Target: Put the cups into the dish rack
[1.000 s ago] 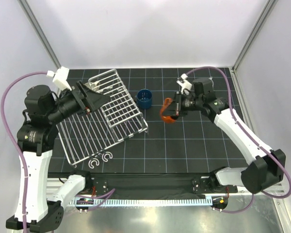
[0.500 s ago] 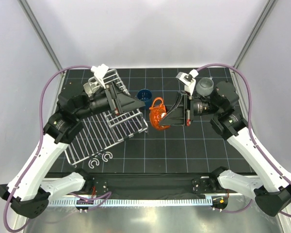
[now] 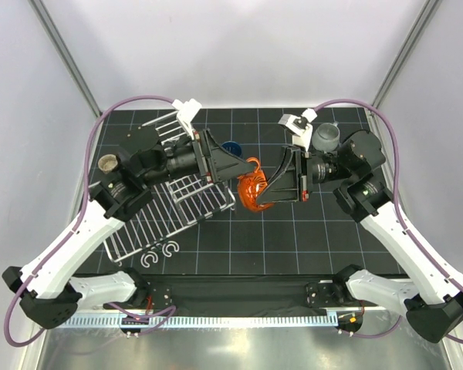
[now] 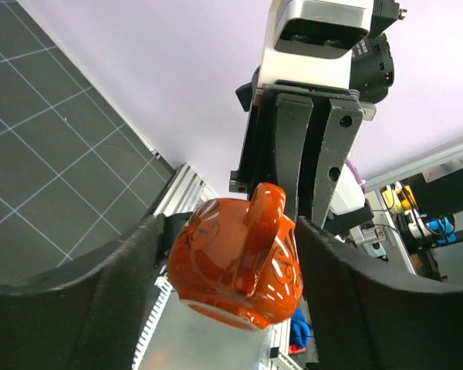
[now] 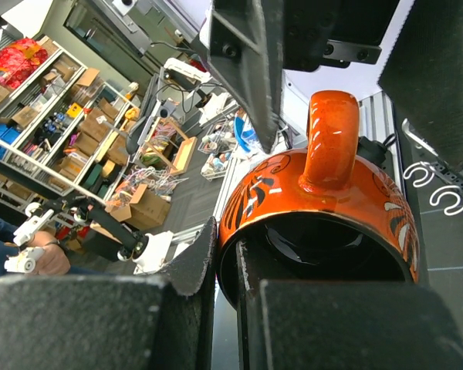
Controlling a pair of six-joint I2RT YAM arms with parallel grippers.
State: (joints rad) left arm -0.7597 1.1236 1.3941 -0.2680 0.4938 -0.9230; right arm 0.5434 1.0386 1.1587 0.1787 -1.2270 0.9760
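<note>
Orange-red cup [image 3: 251, 193] in right end effector [image 3: 268, 193], flanked by left end effector [image 3: 243, 173]

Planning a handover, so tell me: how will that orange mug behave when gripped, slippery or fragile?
The orange mug looks glossy, with bright highlights, so it is probably slick in a grip. It seems to be rigid glazed ceramic, likely to chip if dropped. Pinched only at the rim by the right gripper, it may pivot.

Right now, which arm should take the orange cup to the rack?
Left. The dish rack lies below that arm, and the left gripper is open around the orange cup the right gripper holds.
</note>
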